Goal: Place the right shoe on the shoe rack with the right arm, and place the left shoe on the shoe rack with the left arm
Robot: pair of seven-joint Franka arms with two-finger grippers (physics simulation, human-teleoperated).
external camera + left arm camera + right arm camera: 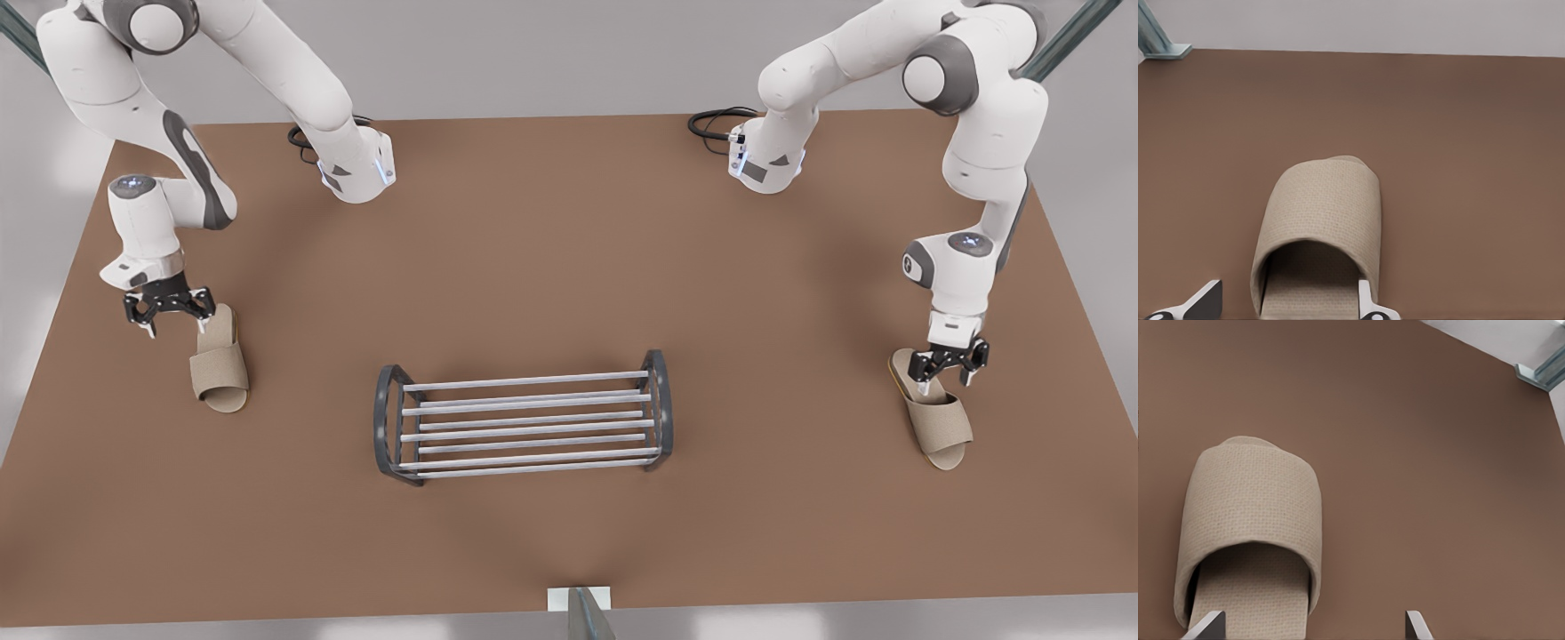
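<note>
Nothing is on the shoe rack (533, 425) yet: its silver rods sit bare in the middle of the worktop (569, 249), well apart from both slippers. So both placements are ahead of me, and by my reckoning I'm at the grasping stage on each side.

On the front view's left, my right gripper (169, 307) hangs low just beside the heel end of the right shoe (220, 360), which lies flat on the worktop with its toe pointing away from my base. The fingers are spread, holding nothing. From the right wrist view, the right gripper (1311, 630) is off-centre: one fingertip sits over the insole of the right shoe (1251, 500) and the other over bare worktop.

On the front view's right, my left gripper (949, 369) is down over the heel of the left shoe (933, 413), which also lies flat, angled slightly outward. From the left wrist view, the left gripper (1285, 307) is spread wide and empty, one fingertip right at the edge of the left shoe (1318, 207), the other standing apart from it.

What's left, as I judge it: close on each slipper, lift, carry inward, and set both on the rods.
</note>
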